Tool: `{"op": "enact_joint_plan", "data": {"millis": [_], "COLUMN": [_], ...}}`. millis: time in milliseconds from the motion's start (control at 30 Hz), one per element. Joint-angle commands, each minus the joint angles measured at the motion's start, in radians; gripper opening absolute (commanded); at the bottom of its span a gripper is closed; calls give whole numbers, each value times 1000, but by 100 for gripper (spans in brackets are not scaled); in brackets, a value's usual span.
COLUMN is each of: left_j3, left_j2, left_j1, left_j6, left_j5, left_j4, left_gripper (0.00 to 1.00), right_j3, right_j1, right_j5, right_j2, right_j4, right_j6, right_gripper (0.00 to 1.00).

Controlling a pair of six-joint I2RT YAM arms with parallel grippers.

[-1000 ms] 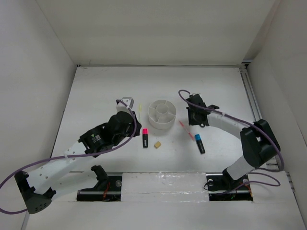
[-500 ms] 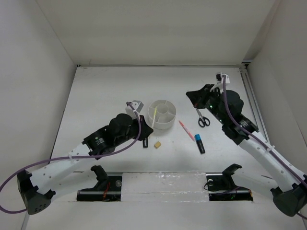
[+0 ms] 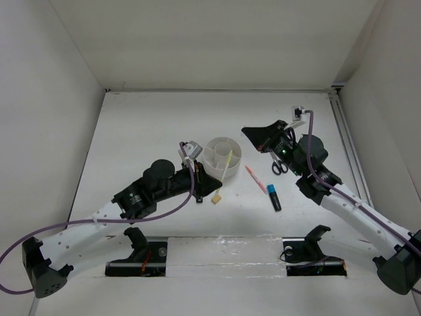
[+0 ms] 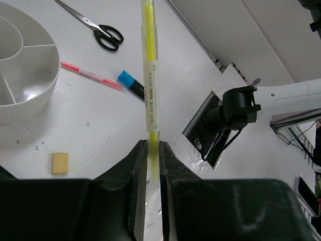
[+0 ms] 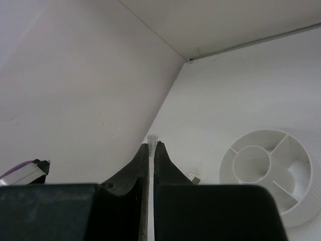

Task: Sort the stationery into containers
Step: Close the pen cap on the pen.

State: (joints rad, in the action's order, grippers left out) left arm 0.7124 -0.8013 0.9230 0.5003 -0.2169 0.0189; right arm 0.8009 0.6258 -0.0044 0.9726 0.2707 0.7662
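My left gripper (image 3: 216,185) (image 4: 153,146) is shut on a thin yellow pen (image 3: 226,164) (image 4: 149,65). The pen slants up over the front right rim of the round white organizer (image 3: 217,166) (image 4: 35,98). My right gripper (image 3: 245,131) (image 5: 152,145) is shut on a small clear tube (image 5: 152,137), held high to the right of the organizer (image 5: 301,203). On the table lie the scissors (image 3: 280,164) (image 4: 95,27), a pink pen (image 3: 253,176) (image 4: 90,75), a blue-capped marker (image 3: 273,196) (image 4: 131,84) and a tan eraser (image 3: 215,197) (image 4: 60,163). The pink-capped marker (image 3: 198,195) is mostly hidden by my left arm.
A small white piece (image 5: 191,175) of my left wrist's camera mount shows left of the organizer in the right wrist view. White walls close in the table on three sides. The arm bases (image 3: 309,250) stand at the near edge.
My left gripper has swung right with the yellow pen, whose top now leans over the organizer's right side. My right gripper has moved left, closer to the organizer.
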Motion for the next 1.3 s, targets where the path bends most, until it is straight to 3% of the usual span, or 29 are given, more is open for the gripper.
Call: {"op": "enact_joint_plan", "data": {"millis": [0,767,1267], "left_j3": [-5,-5,-5], "left_j2": [-4,16,7], "left_j1": [4,4,4], "left_j6": [-22,-12,-3], "left_j5": [-38,86,65], "left_j4": [-70,-40,-40], "left_gripper": [0,0,0], "right_j3": [0,-28,-9], "right_j1": [17,100,100], "right_j5": [-20,-22,0], "right_j2": [15,61,61], "right_j4": [133,165,165], "right_j6": [38,30,12], "right_gripper": [0,0,0]}}
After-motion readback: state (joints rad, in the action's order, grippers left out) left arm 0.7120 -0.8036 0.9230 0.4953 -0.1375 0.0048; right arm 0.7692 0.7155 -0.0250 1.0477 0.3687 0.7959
